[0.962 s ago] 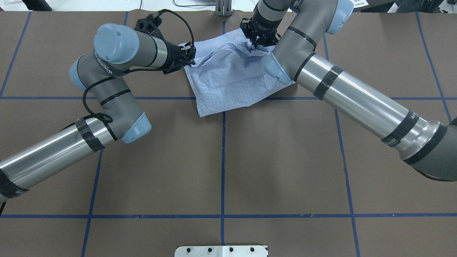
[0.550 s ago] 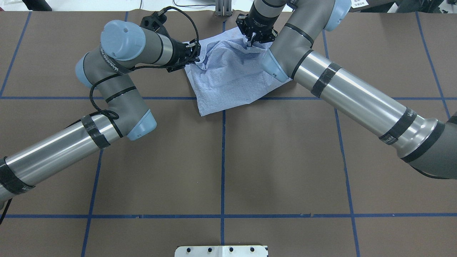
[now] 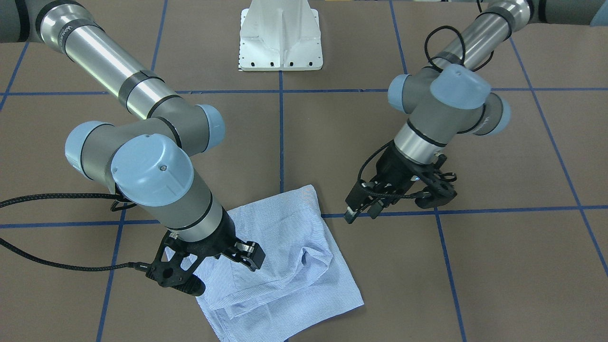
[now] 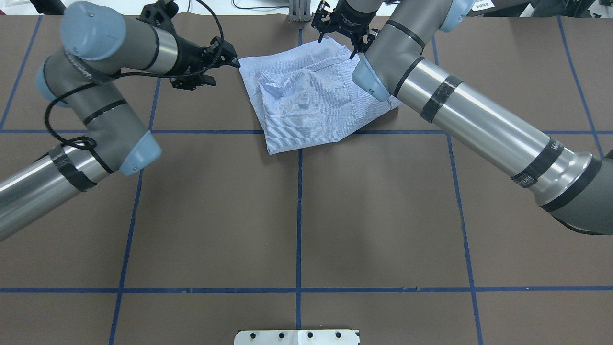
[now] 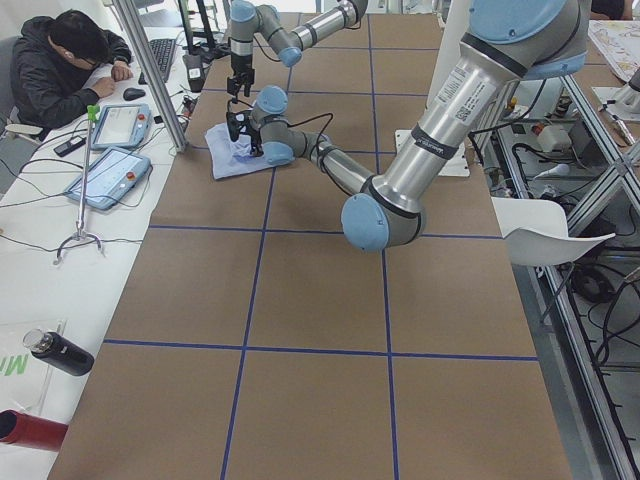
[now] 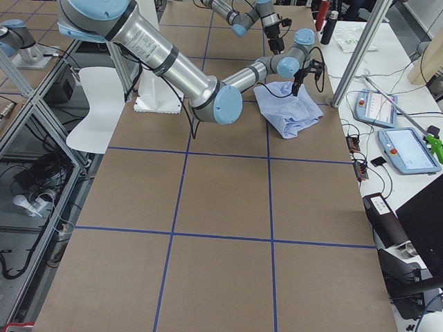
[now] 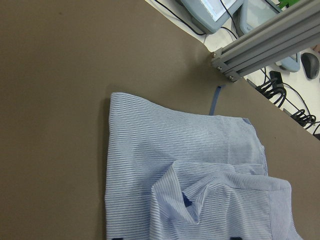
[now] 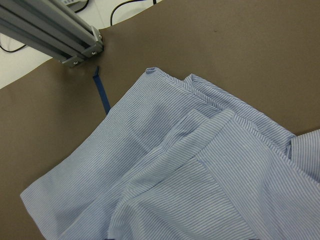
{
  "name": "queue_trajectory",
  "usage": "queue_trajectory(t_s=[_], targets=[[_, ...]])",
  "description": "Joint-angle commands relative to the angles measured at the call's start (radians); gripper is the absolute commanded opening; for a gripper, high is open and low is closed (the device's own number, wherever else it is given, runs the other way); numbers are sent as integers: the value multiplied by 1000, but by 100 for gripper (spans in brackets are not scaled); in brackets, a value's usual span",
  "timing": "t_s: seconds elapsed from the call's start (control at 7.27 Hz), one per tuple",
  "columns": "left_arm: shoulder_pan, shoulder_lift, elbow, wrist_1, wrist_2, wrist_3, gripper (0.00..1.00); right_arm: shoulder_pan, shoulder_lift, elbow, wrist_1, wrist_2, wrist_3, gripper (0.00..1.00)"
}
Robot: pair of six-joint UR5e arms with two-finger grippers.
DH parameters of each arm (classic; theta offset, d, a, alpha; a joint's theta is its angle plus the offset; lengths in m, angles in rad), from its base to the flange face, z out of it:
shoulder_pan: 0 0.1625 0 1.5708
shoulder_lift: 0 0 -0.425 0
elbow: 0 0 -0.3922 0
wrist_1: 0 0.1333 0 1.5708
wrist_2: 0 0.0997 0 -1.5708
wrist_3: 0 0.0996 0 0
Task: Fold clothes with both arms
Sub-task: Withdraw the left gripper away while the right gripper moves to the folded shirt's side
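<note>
Shirt [image 4: 311, 105]: folded, lumpy centre. Left gripper [image 4: 221, 67], right gripper [image 4: 337, 44]: spread wide, empty. Risk: snagging raised crease, undoing fold.

shirt [image 4: 306, 110]: thin woven cloth, matt, creased. table [image 4: 383, 215]: matt brown paper-like cover. right arm [image 4: 479, 128]: glossy metal tube w/ smooth plastic caps.

Overhead camera looks forward and down over the brown tabletop with blue tape lines [image 4: 383, 215]. Front camera faces back steeply. End cameras look lengthwise, distant. Wrist cameras sit close above the light blue striped shirt [image 7: 175, 150], common to all views.
</note>
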Motion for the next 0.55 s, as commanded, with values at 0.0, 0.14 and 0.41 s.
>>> queue_trajectory(t_s=[0.0,0.14,0.41], targets=[[-81,79,-78,5,-92,32,99,-70,-14,46,-10,-6,0,100],[-98,93,-84,5,-109,34,99,-108,-62,72,-14,-39,0,100],[-101,93,-87,6,-109,38,99,-155,-129,91,-14,-78,1,100]])
